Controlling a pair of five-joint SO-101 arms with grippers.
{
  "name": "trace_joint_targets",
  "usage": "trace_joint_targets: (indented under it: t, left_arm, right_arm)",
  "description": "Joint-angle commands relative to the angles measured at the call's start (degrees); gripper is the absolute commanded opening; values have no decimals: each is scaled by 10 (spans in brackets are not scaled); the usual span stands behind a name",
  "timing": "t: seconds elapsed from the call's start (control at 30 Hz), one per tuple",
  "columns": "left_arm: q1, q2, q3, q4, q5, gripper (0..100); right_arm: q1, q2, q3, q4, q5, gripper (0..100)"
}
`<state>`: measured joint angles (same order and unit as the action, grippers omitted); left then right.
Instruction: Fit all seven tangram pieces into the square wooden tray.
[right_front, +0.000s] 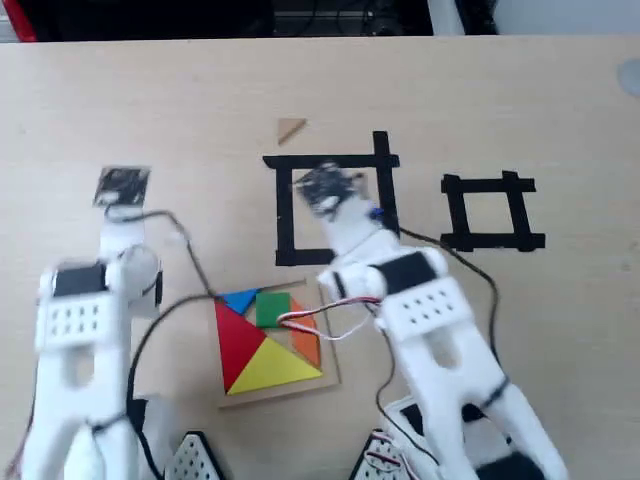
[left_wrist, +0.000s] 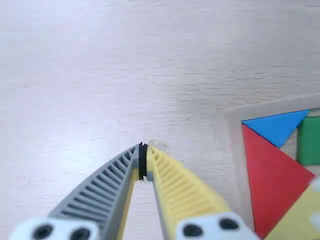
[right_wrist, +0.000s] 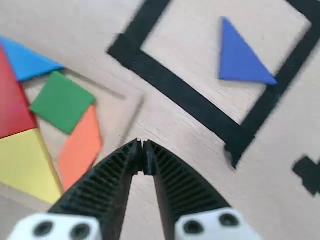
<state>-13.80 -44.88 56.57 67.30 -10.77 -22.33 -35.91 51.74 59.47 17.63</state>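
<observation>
Wooden tray (right_front: 285, 392) on the worktop (right_front: 520, 100), with five tangram pieces seated in it. Well to the tray's left, my left jaws hang over bare wood, pressed fully together with nothing between them.

Inside the tray, the red triangle (right_front: 236, 345) fills the left side and the yellow triangle (right_front: 275, 368) the near side, their edges touching. A light-blue triangle (right_front: 240, 300) lies at the far left corner, touching the red one. The green square (right_front: 272, 309) sits just to its right, and the orange parallelogram (right_front: 306, 342) runs along the right side, nearer me than the green. Bare tray floor shows at the far right corner.

Just past that corner my right jaws hover, likewise closed tip to tip and holding nothing. Beyond the tray, a black-tape square (right_front: 285, 215) is marked on the worktop. A dark-blue triangle (right_wrist: 240, 52) lies flat inside it, one corner touching the tape. Farther beyond the tray, outside the tape, a plain tan triangle (right_front: 291, 129) rests alone. Off to the tray's far right is a second black-tape square (right_front: 455, 212).
</observation>
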Motion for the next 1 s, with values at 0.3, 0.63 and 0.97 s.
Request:
trace_joint_targets:
  t: [0.3, 0.63, 0.97]
  left_arm:
    - [-107, -314, 247, -72, -24, 30]
    - [-106, -318, 260, -72, -47, 30]
    - [-100, -319, 264, -73, -48, 30]
  right_arm:
    - [-60, 333, -236, -14, 5, 11]
    - [-85, 427, -245, -52, 29, 11]
    - [-120, 445, -249, -55, 29, 11]
